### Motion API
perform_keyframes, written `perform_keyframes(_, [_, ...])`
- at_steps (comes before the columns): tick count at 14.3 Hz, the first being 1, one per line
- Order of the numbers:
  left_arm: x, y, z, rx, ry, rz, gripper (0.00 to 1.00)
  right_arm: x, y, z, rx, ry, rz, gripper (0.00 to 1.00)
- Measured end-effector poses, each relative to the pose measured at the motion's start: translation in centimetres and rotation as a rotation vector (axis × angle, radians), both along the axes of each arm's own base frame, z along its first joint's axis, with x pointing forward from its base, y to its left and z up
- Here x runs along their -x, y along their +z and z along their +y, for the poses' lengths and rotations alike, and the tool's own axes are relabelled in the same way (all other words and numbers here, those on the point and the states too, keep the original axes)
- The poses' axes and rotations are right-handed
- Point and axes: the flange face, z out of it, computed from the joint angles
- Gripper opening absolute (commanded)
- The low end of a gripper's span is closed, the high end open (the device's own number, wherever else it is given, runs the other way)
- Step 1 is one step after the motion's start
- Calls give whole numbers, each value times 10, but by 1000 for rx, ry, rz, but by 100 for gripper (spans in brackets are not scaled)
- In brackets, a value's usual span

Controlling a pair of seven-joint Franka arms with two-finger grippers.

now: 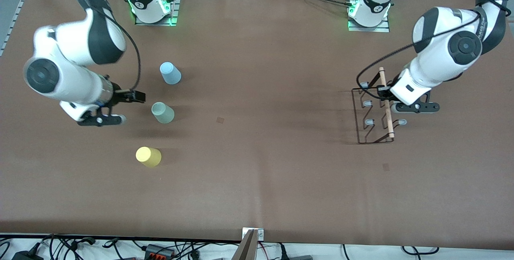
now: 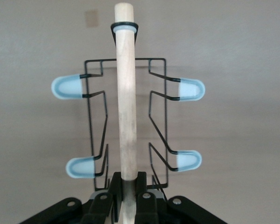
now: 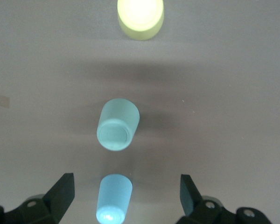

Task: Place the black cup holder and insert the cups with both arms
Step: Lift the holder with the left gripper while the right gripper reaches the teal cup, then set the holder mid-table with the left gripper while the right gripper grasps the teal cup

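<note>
While left end effector (image 2: 126,186) clamps cup holder (image 1: 375,111) rod, base hidden, right end effector (image 3: 126,193) wide open.

Even, bright overhead light
Soft shadows spread on the table (image 1: 257,139); the yellow cup (image 3: 140,16) glares overexposed in the right wrist view.

Cups (image 1: 162,112) toward right arm's end; cup holder (image 1: 375,117) toward left's.

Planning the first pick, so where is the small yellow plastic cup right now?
In the front view the small yellow plastic cup stands on the brown table toward the right arm's end, nearest the front camera of the three cups, with the pale mint green cup its closest neighbour.
</note>
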Motion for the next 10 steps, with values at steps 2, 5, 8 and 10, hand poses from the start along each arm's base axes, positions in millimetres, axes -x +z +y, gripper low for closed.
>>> perform_keyframes(2, [-3, 23, -48, 13, 1, -41, 1, -4, -25, 5, 0, -4, 14, 100])
perform_keyframes(5, [-1, 36, -128, 48, 29, -59, 1, -6, -57, 8, 10, -31, 40, 100])
perform_keyframes(8, [2, 27, -204, 87, 5, -40, 1, -5, -85, 14, 19, -61, 50, 100])
perform_keyframes(10, [2, 15, -246, 111, 9, -18, 1, 2, -103, 23, 29, -81, 53, 100])
